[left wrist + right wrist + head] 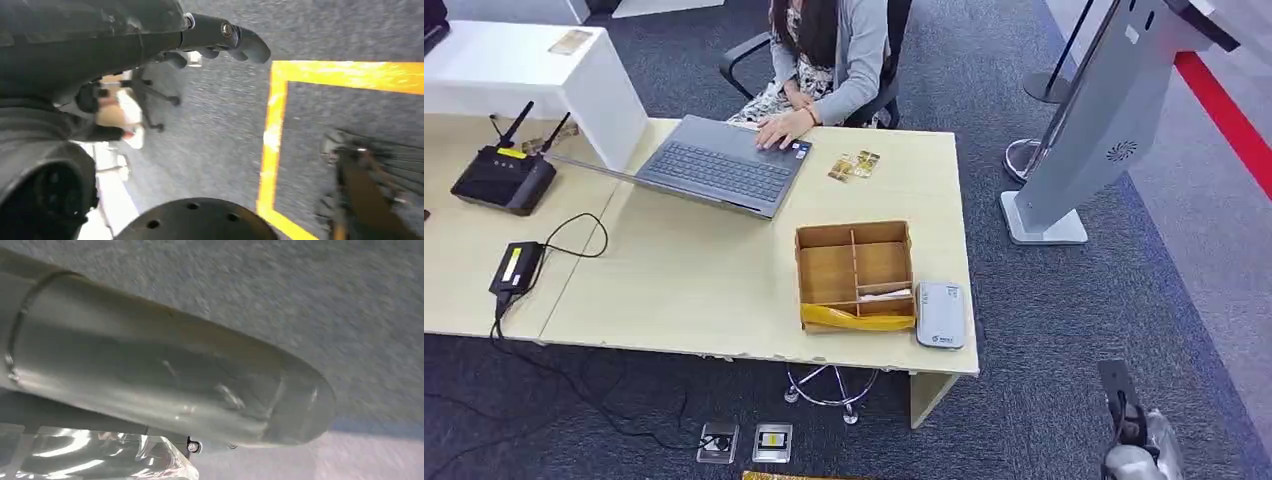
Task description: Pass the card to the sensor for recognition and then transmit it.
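Observation:
A white card reader, the sensor (940, 314), lies flat at the desk's near right corner. Right beside it stands a wooden divided box (826, 272) with a white card (885, 293) in one near compartment and a yellow strip (856, 319) along its front. Two patterned cards (854, 165) lie farther back on the desk. My left hand (220, 36) hangs over the carpet with dark fingers spread and nothing in them. My right arm (1136, 445) comes in low at the right, off the desk; a finger shows beside its clear, shiny cover (165, 375).
A person sits behind the desk with a hand on an open grey laptop (719, 165). A black router (504, 175) and a power brick (516, 267) with cables lie at the left. A grey kiosk (1094, 130) stands right of the desk. Yellow floor tape (272, 140) marks the carpet.

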You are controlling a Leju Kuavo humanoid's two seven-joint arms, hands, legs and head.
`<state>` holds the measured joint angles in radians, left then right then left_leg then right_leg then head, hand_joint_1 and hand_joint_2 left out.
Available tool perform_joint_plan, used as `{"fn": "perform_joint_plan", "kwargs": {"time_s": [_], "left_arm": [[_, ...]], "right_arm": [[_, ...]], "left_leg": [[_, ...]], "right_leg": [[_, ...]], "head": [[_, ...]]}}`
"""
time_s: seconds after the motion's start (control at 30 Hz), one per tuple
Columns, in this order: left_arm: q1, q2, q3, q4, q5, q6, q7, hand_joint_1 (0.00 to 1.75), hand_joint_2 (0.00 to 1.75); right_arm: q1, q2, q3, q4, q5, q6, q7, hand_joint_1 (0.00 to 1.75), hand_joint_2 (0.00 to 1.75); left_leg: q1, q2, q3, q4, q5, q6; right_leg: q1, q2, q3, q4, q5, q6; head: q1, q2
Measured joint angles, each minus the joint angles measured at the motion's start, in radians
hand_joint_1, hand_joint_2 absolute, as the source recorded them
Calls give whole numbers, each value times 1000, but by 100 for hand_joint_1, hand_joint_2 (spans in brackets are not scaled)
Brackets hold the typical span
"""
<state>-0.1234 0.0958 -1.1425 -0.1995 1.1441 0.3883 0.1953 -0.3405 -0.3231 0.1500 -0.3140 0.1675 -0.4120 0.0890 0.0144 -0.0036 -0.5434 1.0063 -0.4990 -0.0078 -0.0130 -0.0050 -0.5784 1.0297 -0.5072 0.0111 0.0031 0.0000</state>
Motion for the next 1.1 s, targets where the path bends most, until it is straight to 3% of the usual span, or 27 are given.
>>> {"fn": "perform_joint_plan", "kwargs": {"time_s": [0.13, 0.27, 0.47, 0.63, 0.73, 0.9, 1.1], "left_arm": [[3, 6, 30, 0, 21, 12, -39, 0, 0], [10, 6, 76, 0, 107, 42, -189, 0, 0], [13, -10, 154, 0, 172, 58, -351, 0, 0], [13, -23, 181, 0, 151, 107, -317, 0, 0], [13, -29, 189, 0, 121, 90, -286, 0, 0], [13, -37, 190, 0, 106, 64, -283, 0, 0], [13, -40, 190, 0, 103, 35, -256, 0, 0]], "right_arm": [[127, 30, -70, 32, -97, -2, -80, 0, 0], [200, 76, -141, 58, -172, -3, -64, 0, 0], [234, 135, -218, 82, -214, -12, -76, 0, 0], [240, 169, -248, 96, -205, -20, -39, 0, 0], [245, 187, -259, 96, -203, -12, -104, 0, 0], [246, 202, -277, 97, -200, -12, -192, 0, 0], [246, 204, -289, 99, -189, -81, -200, 0, 0]], "left_leg": [[1, 0, 0, 0, -1, 0], [0, 3, 0, 0, -2, -1], [0, 3, 2, 0, -2, -1], [0, 3, 2, 0, -2, -1], [0, 4, 2, 0, -2, -1], [0, 4, 2, 0, -2, -1], [0, 4, 2, 0, -2, -1]], "right_leg": [[0, 0, 1, 0, -1, 0], [0, 4, 1, 0, -1, 0], [0, 5, 1, 0, -1, 0], [0, 5, 1, 0, -1, 0], [0, 5, 1, 0, -1, 0], [0, 5, 1, 0, -1, 0], [0, 5, 1, 0, -1, 0]], "head": [[1, 0], [0, 0], [0, 0], [1, 0], [-1, 0], [0, 0], [0, 0]]}}
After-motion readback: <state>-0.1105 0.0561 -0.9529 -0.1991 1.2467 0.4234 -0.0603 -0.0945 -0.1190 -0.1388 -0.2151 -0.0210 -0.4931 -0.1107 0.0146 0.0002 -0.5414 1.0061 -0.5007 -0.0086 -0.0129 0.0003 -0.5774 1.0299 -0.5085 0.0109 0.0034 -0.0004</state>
